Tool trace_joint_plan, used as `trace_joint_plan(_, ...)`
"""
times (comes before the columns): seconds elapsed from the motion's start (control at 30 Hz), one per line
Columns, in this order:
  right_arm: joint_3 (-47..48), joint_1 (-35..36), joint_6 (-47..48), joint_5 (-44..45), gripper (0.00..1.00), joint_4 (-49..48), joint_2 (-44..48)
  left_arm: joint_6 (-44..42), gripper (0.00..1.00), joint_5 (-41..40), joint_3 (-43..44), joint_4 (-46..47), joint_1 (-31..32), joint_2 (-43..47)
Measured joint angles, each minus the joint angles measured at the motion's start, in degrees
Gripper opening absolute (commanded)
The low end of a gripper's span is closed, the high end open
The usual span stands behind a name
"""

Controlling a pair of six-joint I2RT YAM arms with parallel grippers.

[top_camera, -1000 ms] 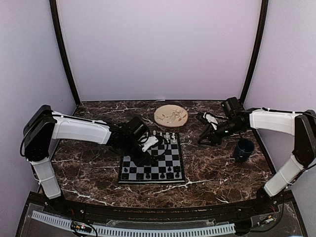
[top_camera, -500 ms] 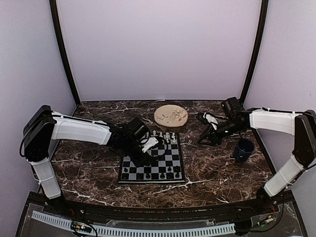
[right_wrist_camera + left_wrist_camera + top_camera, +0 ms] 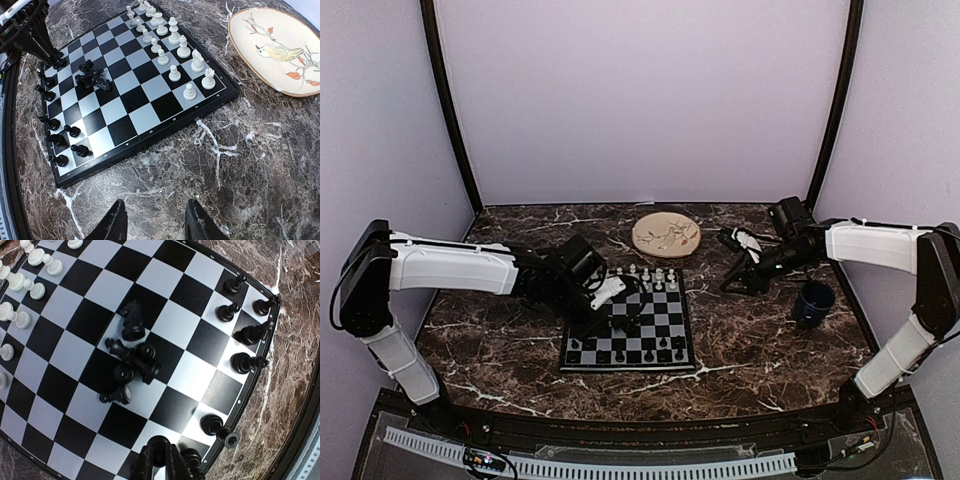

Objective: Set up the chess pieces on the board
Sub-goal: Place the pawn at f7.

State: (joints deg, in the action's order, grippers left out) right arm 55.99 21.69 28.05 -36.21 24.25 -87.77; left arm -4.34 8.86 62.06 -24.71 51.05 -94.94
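though the left gripper (image 3: 158,452) is pinched shut — on a piece or on nothing, i cannot tell — the heaped black pieces (image 3: 131,365) lie straight ahead of its jaws, far from the right gripper (image 3: 156,210).

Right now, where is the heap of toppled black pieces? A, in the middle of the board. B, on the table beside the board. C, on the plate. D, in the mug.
A: the black pieces lie in a cluster on central squares of the board, away from the rows along its edges.
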Motion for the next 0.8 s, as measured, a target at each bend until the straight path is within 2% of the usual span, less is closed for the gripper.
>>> trace_joint_plan(0.3, 0.0, 0.0, 0.02, 0.0, 0.4, 0.04, 0.0, 0.02, 0.07, 0.52, -3.67, -1.77, 0.0, 0.59)
trace_joint_plan(0.8, 0.0, 0.0, 0.0, 0.0, 0.4, 0.2, -0.02, 0.02, 0.07, 1.09, -3.89, -0.2, 0.0, 0.61)
